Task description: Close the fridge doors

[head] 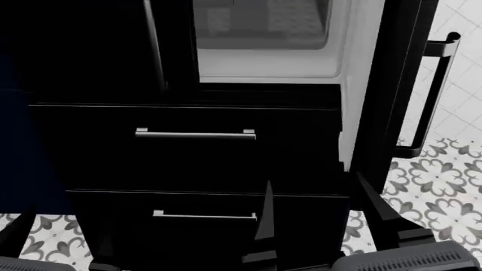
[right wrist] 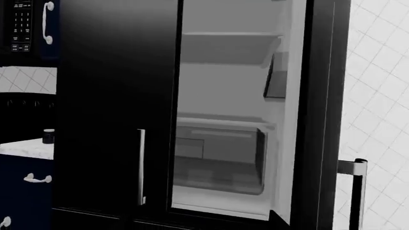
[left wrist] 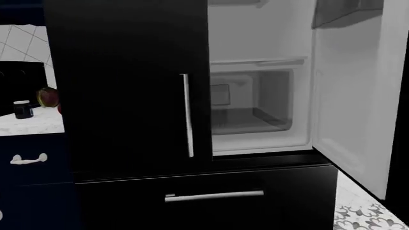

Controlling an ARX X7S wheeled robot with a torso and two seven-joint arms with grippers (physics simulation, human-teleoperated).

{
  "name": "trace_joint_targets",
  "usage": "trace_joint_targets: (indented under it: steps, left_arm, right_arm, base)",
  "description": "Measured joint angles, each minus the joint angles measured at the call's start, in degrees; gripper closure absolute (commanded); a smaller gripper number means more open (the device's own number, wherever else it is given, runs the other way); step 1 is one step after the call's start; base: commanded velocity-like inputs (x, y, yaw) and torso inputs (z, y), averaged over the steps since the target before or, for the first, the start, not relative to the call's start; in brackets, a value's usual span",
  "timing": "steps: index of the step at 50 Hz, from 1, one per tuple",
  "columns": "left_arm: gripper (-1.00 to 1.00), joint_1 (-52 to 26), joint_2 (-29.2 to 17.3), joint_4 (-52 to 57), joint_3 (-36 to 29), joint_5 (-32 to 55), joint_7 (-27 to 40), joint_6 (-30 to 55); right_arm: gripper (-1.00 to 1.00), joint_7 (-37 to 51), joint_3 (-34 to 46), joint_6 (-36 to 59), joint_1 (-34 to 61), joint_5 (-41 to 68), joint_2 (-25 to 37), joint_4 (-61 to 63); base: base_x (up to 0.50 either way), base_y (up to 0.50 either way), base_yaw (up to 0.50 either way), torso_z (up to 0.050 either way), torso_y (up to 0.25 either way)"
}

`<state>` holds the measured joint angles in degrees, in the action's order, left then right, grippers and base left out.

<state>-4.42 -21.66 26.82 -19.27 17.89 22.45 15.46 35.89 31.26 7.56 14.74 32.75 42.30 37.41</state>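
- In the head view the right gripper [head: 320,217] sits low in front of the fridge, its two dark fingers [head: 265,217] spread apart with nothing between them.
- Both dark fingers of the left gripper [head: 17,232] show at the lower left corner of that view; they are spread apart.
- The right fridge door [head: 391,84] stands swung out, up and just to the right of the right gripper, edge-on, with its long black bar handle [head: 429,96] on the outer side.
- From the left wrist view, the same door's white inner lining [left wrist: 351,96] faces the open compartment.
- The left fridge door [left wrist: 128,86] is flush with the fridge front, its vertical handle [left wrist: 187,115] beside the opening.
- The white fridge interior [right wrist: 223,143] is exposed, with a shelf and a clear bin inside.
- Two black drawers [head: 196,147] with silver handles are directly ahead of the right gripper, below the doors.
- A navy cabinet [left wrist: 28,167] with a cream handle lies left of the fridge; a dark jar [left wrist: 23,109] stands on its counter.
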Motion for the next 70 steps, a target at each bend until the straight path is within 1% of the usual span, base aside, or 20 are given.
trace_joint_targets:
  steps: [29, 70]
  left_arm:
    - [-1.0, 0.0, -0.2, -0.1, -0.2, 0.2, 0.4, -0.6]
    - [-1.0, 0.0, -0.6, 0.0, -0.5, 0.5, 0.9, -1.0]
  right_arm:
    - [-1.0, -0.1, -0.2, -0.5, -0.3, -0.1, 0.3, 0.0]
    - [-1.0, -0.1, -0.7, -0.4, -0.2, 1.5, -0.1, -0.8]
  base:
    - [-0.14, -0.5, 0.0, 0.0, 0.0]
    - [0.0, -0.5, 0.0, 0.0, 0.0]
